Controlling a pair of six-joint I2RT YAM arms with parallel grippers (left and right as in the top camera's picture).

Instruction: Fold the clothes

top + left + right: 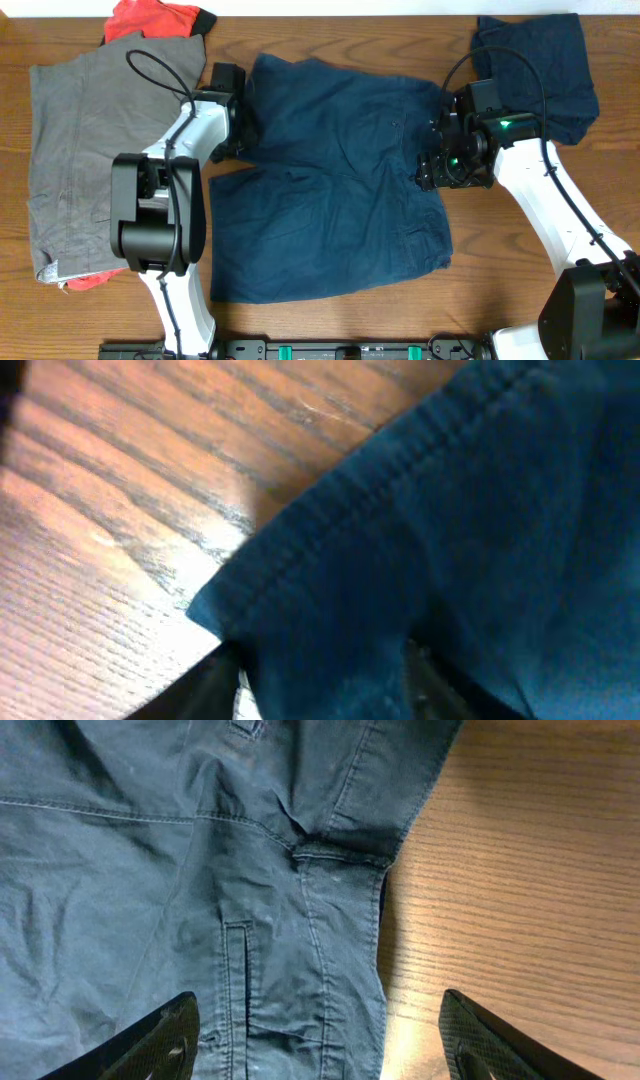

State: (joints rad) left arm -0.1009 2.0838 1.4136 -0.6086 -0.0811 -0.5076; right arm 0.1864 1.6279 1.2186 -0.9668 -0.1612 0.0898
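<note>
The dark navy-blue shorts [330,190] lie spread flat in the middle of the table, waistband to the right. My left gripper [235,130] is low at their left hem corner. In the left wrist view its fingers [320,685] stand apart with the navy hem [420,530] between and over them. My right gripper [432,168] hovers over the waistband edge, and its fingers [315,1025] are wide open above the waistband and pocket seam [330,930], holding nothing. Grey shorts [85,150] lie at the left. A red-orange garment [150,18] lies at the back left.
A second dark navy garment [540,60] lies at the back right, behind my right arm. A red-orange edge [95,280] peeks from under the grey shorts. Bare wood table [520,870] lies to the right of the waistband and in front of the shorts.
</note>
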